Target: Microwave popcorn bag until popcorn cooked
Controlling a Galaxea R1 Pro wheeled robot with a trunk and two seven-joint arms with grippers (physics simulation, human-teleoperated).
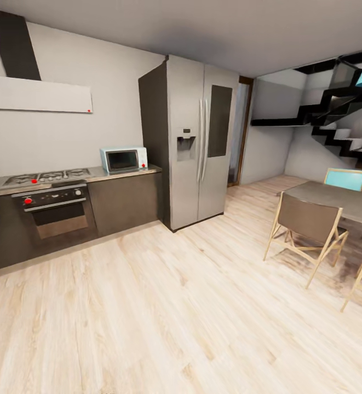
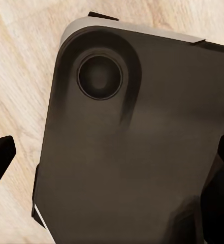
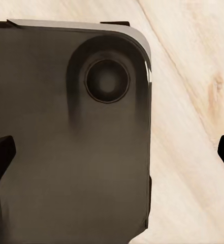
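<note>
Across the wooden floor stands the kitchen, with dark brown cabinets along a pale grey wall. The pale mint-blue microwave (image 1: 123, 160) sits with its door shut on the grey countertop (image 1: 95, 174), next to the fridge. The popcorn bag and the popcorn are out of view. My left gripper (image 2: 112, 162) hangs open over my own dark base, with one black fingertip (image 2: 0, 155) at each side of the left wrist view. My right gripper (image 3: 112, 152) is open in the same way, its fingertips (image 3: 0, 152) wide apart and nothing between them.
A steel gas hob (image 1: 46, 177) and a dark oven (image 1: 55, 210) lie left of the microwave, under a flat grey hood (image 1: 35, 94). A tall steel fridge (image 1: 194, 139) stands to its right. A dining table (image 1: 339, 200) with chairs (image 1: 306, 227) is at the right, and stairs (image 1: 339, 131) behind it.
</note>
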